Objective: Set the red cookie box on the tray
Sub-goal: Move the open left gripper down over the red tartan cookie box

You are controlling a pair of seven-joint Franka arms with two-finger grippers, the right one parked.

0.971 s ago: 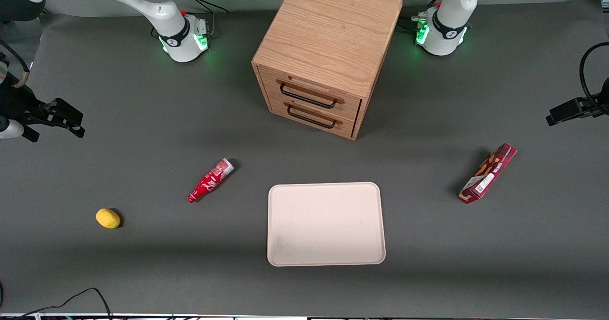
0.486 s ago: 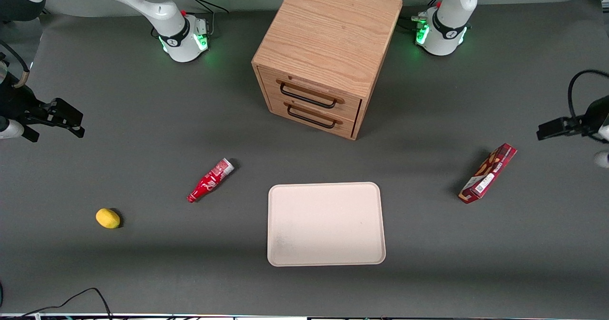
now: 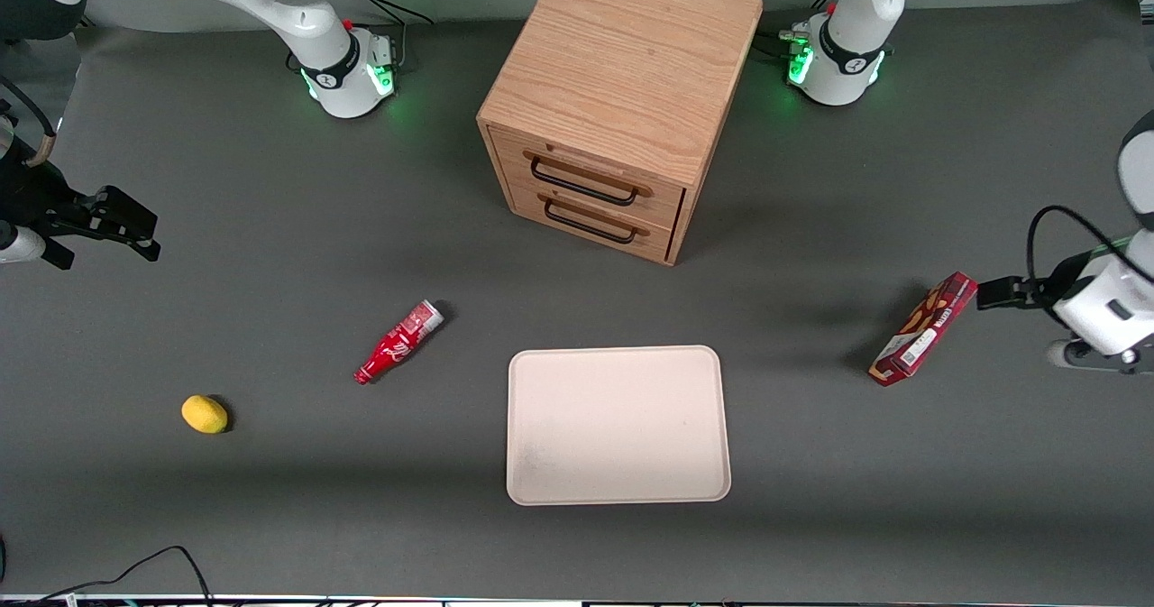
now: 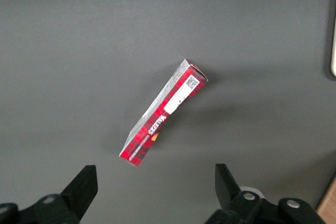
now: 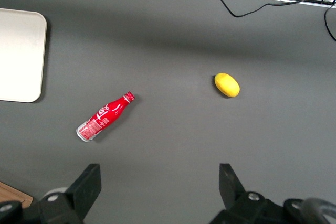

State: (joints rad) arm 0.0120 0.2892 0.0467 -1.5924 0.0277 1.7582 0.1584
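The red cookie box lies flat on the dark table toward the working arm's end, well apart from the cream tray, which holds nothing. In the left wrist view the box lies at a slant, its white barcode label facing up. My left gripper hovers high above the table, still well short of the box. Its fingers are open, wide apart, with nothing between them; the box sits ahead of the fingertips, untouched.
A wooden two-drawer cabinet stands farther from the front camera than the tray, drawers closed. A red soda bottle and a yellow lemon lie toward the parked arm's end. A tray edge shows in the left wrist view.
The left arm has swung in from the table's edge and come down toward the cookie box, ending still well above it. The box, tray and other objects have not moved.
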